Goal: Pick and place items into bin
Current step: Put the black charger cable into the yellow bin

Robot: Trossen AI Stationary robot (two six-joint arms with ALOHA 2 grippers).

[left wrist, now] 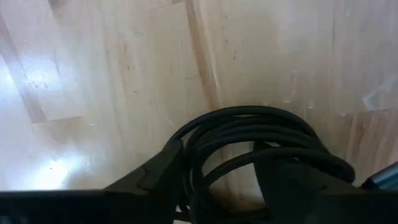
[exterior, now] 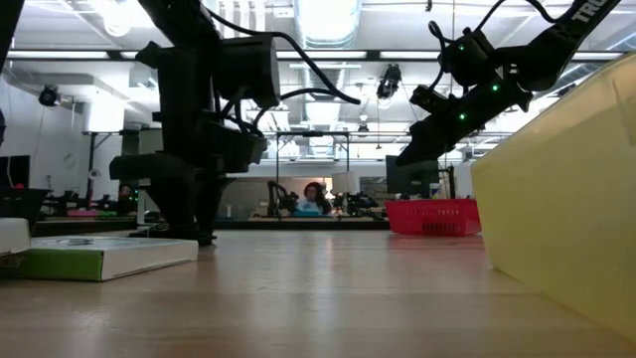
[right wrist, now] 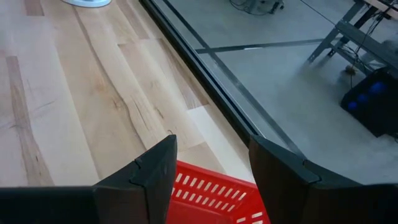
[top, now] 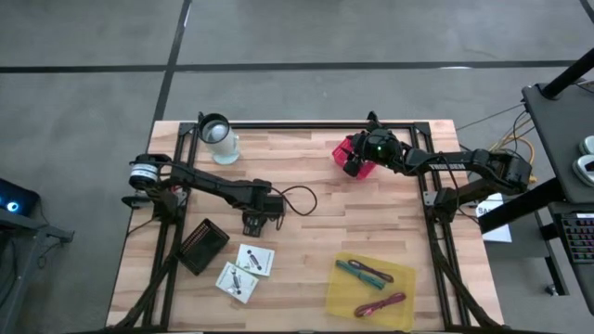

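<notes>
Pale wood table, lab beyond. Left gripper down near table's left-middle, fingers straddling the black cable coil, grip not confirmed. Probably light, floppy, springy; best pinched across bunched loops. Right gripper spread, empty, above red bin.

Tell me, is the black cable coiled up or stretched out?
Coiled: the left wrist view shows the black cable looped in a bundle between the left gripper's fingers on the table.
</notes>
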